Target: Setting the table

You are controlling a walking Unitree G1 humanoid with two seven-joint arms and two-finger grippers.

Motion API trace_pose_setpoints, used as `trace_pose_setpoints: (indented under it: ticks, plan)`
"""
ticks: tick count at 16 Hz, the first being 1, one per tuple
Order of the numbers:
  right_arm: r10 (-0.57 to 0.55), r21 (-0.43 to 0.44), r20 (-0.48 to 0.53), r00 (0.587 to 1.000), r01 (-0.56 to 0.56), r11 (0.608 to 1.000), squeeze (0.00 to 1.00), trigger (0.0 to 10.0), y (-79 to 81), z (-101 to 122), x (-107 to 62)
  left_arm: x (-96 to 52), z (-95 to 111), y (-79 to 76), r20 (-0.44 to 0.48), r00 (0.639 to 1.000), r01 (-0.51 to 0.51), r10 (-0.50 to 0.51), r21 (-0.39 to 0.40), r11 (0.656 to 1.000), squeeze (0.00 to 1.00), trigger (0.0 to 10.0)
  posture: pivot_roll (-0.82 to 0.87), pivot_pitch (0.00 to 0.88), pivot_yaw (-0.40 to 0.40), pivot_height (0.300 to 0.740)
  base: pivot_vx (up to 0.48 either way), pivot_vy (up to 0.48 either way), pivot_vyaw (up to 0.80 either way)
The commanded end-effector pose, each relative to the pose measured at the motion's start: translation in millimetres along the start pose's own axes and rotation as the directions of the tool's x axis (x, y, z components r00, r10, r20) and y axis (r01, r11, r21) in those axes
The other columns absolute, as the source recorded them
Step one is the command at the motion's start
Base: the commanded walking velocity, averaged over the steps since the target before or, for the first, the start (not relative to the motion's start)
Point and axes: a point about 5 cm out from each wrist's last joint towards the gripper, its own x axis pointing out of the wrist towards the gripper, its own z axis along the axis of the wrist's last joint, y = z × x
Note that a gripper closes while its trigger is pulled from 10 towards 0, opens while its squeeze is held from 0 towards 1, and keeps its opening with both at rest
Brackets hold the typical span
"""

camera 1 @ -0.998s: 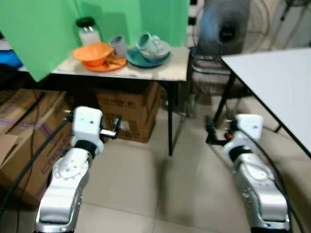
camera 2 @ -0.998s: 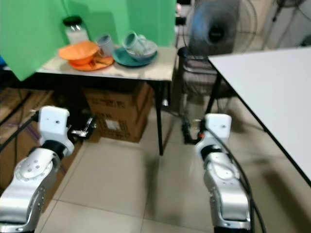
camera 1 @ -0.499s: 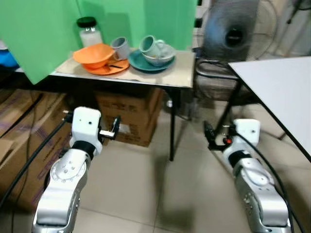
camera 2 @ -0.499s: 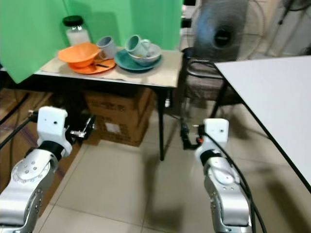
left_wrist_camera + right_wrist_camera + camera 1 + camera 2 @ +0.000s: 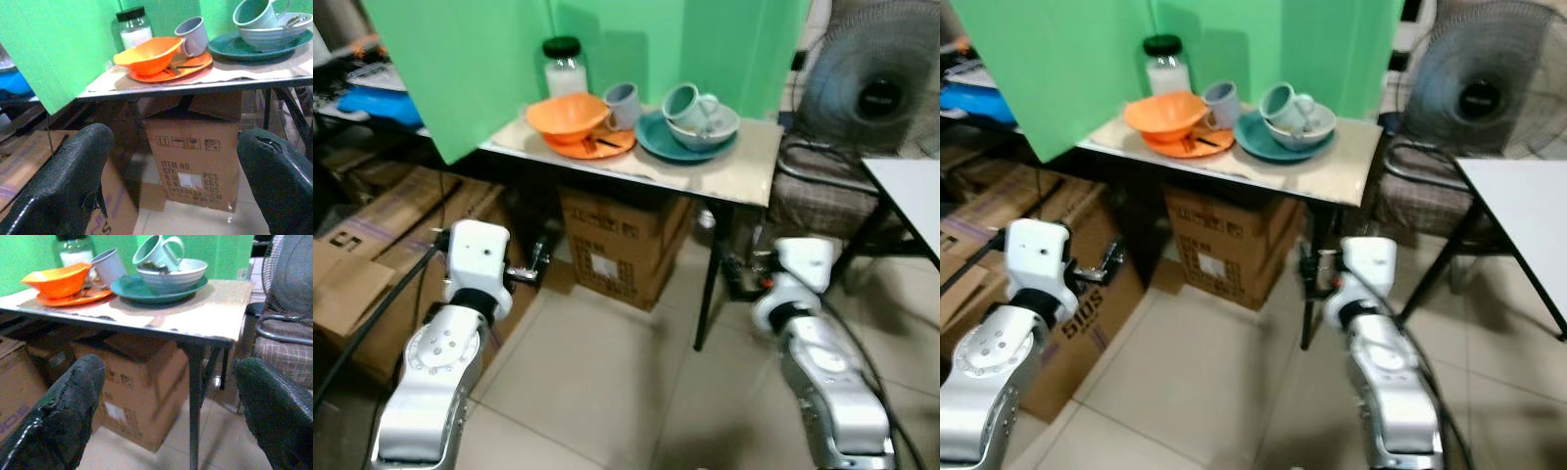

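The left hand (image 5: 171,191) is held high above the tiled floor (image 5: 597,392), released, its 2 fingers (image 5: 68,181) spread wide and grasping nothing. Ahead stands the small desk (image 5: 744,176) against a green backdrop (image 5: 480,59). On it, from the left: a black-lidded jar (image 5: 564,67), an orange bowl (image 5: 566,114) on an orange plate (image 5: 607,147), a grey mug (image 5: 623,104) just beside the bowl, then a teal plate (image 5: 656,147) carrying a pale bowl (image 5: 710,127) with a tilted light-green cup (image 5: 685,100) in it. A cardboard box (image 5: 617,250) sits under the desk. The right hand (image 5: 166,406) is held higher than the desk top, in front of the desk, also released and empty. A fan (image 5: 871,88) stands at the right.
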Motion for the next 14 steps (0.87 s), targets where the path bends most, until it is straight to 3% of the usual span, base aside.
trace_pose_setpoints:
  ticks: [1,4,7,14]
  plan:
    - [0.026,0.014,0.031,0.999,-0.026,1.0,0.0,10.0,8.2,5.8,0.9,0.0,2.7,5.0,0.001,1.0,-0.006,0.006,0.015,1.0,0.08,10.0,-0.01,0.021,0.048,0.74,0.3,0.0,0.0]
    - [0.028,0.045,0.041,0.999,-0.03,0.999,0.0,10.0,9.0,7.2,1.2,2.3,5.3,3.1,0.006,1.0,0.005,-0.005,0.018,1.0,0.08,10.0,-0.01,0.021,0.05,0.74,0.295,0.0,-0.24]
    - [0.029,0.011,0.057,0.998,-0.029,1.0,0.0,10.0,9.6,9.6,1.4,3.1,8.1,4.0,0.01,1.0,0.005,-0.005,0.02,1.0,0.08,10.0,0.0,0.026,0.052,0.74,0.29,0.0,0.0]
    - [0.034,0.021,0.053,0.998,-0.036,0.999,0.0,10.0,12.1,9.8,4.4,3.1,11.3,8.4,0.016,1.0,-0.01,0.01,0.011,1.0,0.08,10.0,0.01,0.03,0.051,0.74,0.291,0.0,0.0]
